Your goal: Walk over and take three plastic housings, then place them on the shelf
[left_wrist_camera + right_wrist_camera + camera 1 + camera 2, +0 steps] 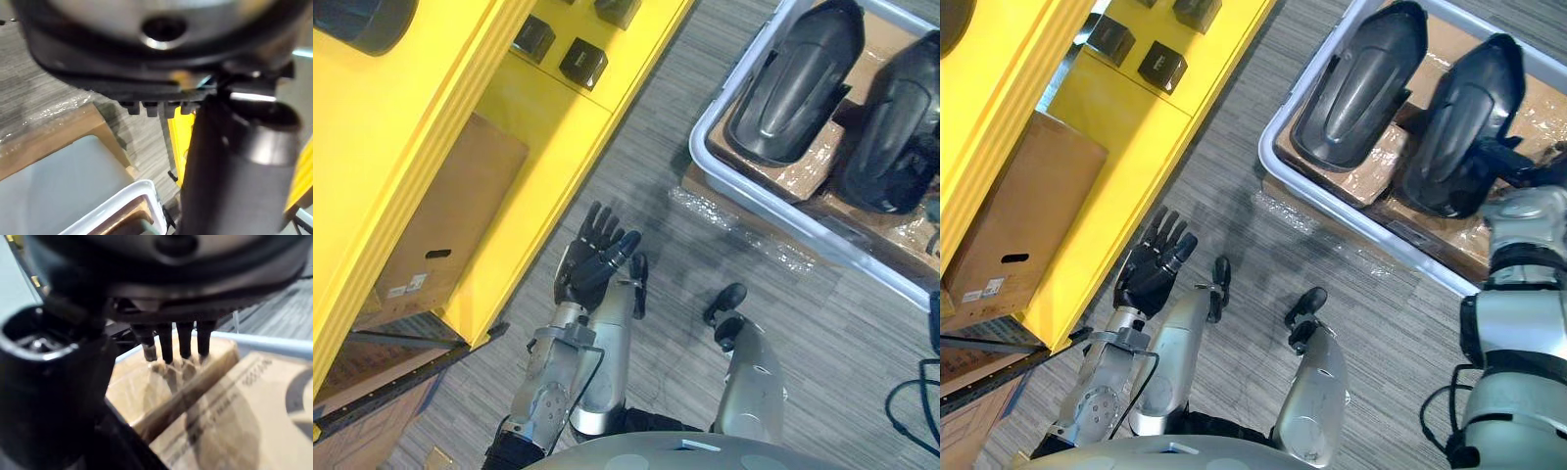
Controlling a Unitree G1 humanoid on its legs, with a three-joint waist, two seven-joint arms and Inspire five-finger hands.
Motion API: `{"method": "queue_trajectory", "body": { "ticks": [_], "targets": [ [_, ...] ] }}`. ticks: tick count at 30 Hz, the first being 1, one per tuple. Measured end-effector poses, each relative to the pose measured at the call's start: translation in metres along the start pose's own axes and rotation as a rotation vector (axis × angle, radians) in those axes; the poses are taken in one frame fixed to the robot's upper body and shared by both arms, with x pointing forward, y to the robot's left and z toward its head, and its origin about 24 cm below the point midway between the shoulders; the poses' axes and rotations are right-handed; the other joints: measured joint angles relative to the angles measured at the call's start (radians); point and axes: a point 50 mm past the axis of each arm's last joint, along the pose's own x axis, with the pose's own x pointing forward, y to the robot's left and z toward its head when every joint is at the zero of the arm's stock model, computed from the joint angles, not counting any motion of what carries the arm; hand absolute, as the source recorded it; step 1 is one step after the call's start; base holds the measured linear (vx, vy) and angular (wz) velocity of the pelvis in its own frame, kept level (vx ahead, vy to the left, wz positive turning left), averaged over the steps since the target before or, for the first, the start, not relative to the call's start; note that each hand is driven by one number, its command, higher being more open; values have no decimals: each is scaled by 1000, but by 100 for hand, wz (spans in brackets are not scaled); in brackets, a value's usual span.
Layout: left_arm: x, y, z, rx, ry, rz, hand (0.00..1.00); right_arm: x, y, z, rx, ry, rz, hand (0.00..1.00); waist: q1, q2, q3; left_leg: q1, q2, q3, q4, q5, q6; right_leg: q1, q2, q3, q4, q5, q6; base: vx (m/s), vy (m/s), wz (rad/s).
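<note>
Two black plastic housings point(798, 83) are lying side by side on brown cardboard point(803, 171) inside a pale bin point(803, 227) on the grey carpet point(656, 147), apart from the yellow shelf point(538, 147). The left hand point(597, 257) is hovering over the floor just beside the shelf, holding nothing, its fingers straight and spread. The right hand point(186, 340) is reaching into the bin, fingers hanging straight and close together over the cardboard, gripping nothing. Small black boxes point(582, 62) are sitting on the shelf, and a cardboard box point(440, 215) is resting lower down.
</note>
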Motion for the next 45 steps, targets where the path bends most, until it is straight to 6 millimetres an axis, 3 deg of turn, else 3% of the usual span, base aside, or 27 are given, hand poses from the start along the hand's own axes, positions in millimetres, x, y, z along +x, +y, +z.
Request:
{"method": "queue_trajectory", "body": {
  "ticks": [4, 8, 12, 17, 23, 26, 30, 35, 38, 42, 45],
  "targets": [
    [-1, 2, 3, 8, -24, 2, 100, 2, -7, 2, -136, -30, -28, 0, -1, 3, 0, -1, 5, -6, -3, 3, -6, 0, 6, -6, 0, -3, -6, -2, -2, 1],
    [-1, 1, 4, 3, -34, -17, 100, 1, -1, 4, -188, -25, 18, 0, 1, 5, 0, 1, 15, -8, -4, 9, -13, 2, 15, -9, 1, -4, -7, 15, -19, -1],
    [-4, 6, 8, 8, -49, -1, 100, -6, 17, 17, -220, -87, 87, 0, -4, 6, 0, 40, 22, -7, -8, 9, -14, 35, 23, -5, 2, -12, -9, 24, -22, -4],
    [-9, 1, 30, 26, -129, -37, 100, -13, 30, 13, -307, -155, 116, 0, -7, -3, 4, 114, 24, -12, -52, 13, -28, 102, 33, -18, -17, -25, -10, -4, -27, 4],
    [-16, -1, 53, 123, -197, -60, 100, -44, 73, 13, -280, -300, 220, 0, -38, -73, 24, 256, 28, -3, -166, 46, -53, 220, 61, -25, -86, -19, -6, 38, -37, 1],
    [-15, -11, 58, 188, -202, -104, 100, -59, 83, 17, -263, -372, 233, 0, -44, -92, 21, 341, 23, 16, -233, 63, -60, 278, 66, -18, -112, -15, -2, 91, -33, -8],
    [-5, -28, 69, 243, -196, -200, 100, -82, 94, 31, -236, -489, 236, 0, -70, -129, -13, 459, 19, 72, -334, 81, -63, 349, 83, 10, -180, 1, 20, 89, -1, -26],
    [16, -32, 53, 198, -3, -278, 100, -91, 100, 27, -275, -526, 223, 0, -108, -152, -136, 558, 6, 135, -420, 88, -61, 419, 101, 50, -286, 40, 47, 128, 44, -30],
    [37, -14, 32, 49, 173, -228, 100, -98, 102, 36, -304, -619, 202, 0, -132, -164, -219, 616, 4, 185, -459, 89, -60, 472, 123, 82, -379, 78, 54, 105, 23, -36],
    [52, 10, 27, -8, 273, -137, 100, -113, 97, 60, -257, -793, 138, 0, -174, -171, -230, 665, 8, 212, -476, 89, -60, 512, 137, 106, -413, 91, 54, 49, -10, -24],
    [64, 18, 32, -19, 308, -103, 100, -123, 95, 71, -235, -909, 112, 0, -183, -172, -254, 671, 12, 223, -481, 89, -60, 519, 149, 118, -445, 108, 50, 8, -23, -20]
  ]
}}
